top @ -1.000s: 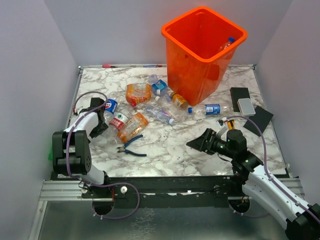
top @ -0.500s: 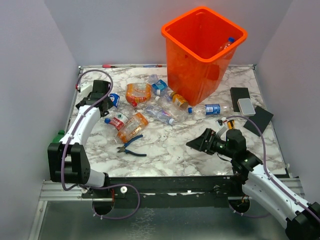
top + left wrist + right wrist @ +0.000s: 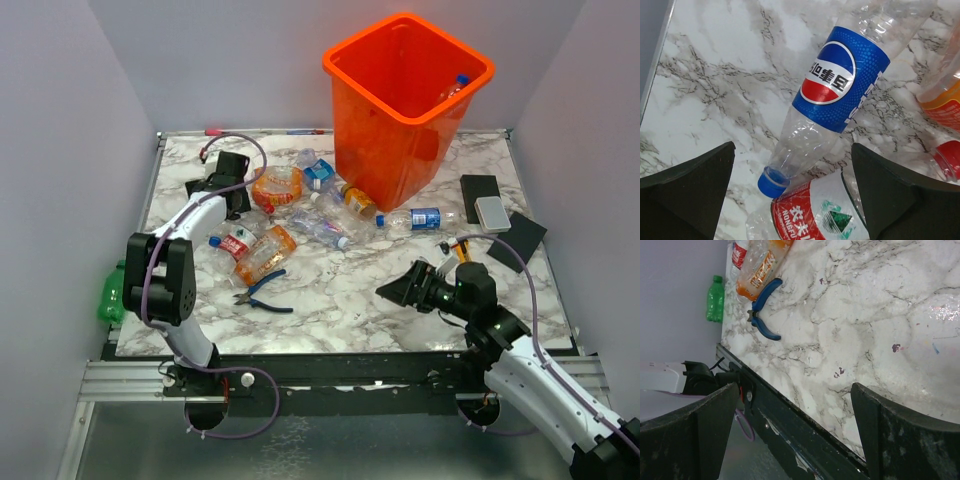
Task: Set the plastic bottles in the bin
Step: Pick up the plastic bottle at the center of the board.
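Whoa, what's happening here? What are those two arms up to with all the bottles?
Two robot arms are clearing plastic bottles into the orange bin. The left gripper hangs open right above a blue-labelled bottle that lies on the marble table, not gripped yet. The right gripper is open and empty, low over the table's near side. Several more bottles lie in front of the bin, and at least one shows inside it.

Crushed plastic bottles strewn beside upright orange bin; blue-capped bottle inside.
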You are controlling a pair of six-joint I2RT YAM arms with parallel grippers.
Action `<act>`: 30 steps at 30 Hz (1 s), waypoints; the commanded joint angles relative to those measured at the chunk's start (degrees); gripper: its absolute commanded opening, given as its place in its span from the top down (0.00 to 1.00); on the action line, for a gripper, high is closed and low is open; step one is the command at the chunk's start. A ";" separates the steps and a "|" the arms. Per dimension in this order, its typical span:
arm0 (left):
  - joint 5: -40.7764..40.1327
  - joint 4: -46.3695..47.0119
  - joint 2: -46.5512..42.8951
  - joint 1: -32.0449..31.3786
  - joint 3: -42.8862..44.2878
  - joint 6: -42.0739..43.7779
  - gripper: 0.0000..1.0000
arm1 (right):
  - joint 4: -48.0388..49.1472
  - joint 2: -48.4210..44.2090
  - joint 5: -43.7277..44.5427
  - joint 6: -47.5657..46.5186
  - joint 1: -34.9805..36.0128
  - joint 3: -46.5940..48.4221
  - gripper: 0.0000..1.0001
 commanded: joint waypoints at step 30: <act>6.08 12.10 -17.47 -3.88 -0.77 -0.69 0.68 | -4.38 8.16 -4.34 -12.07 0.03 20.89 0.06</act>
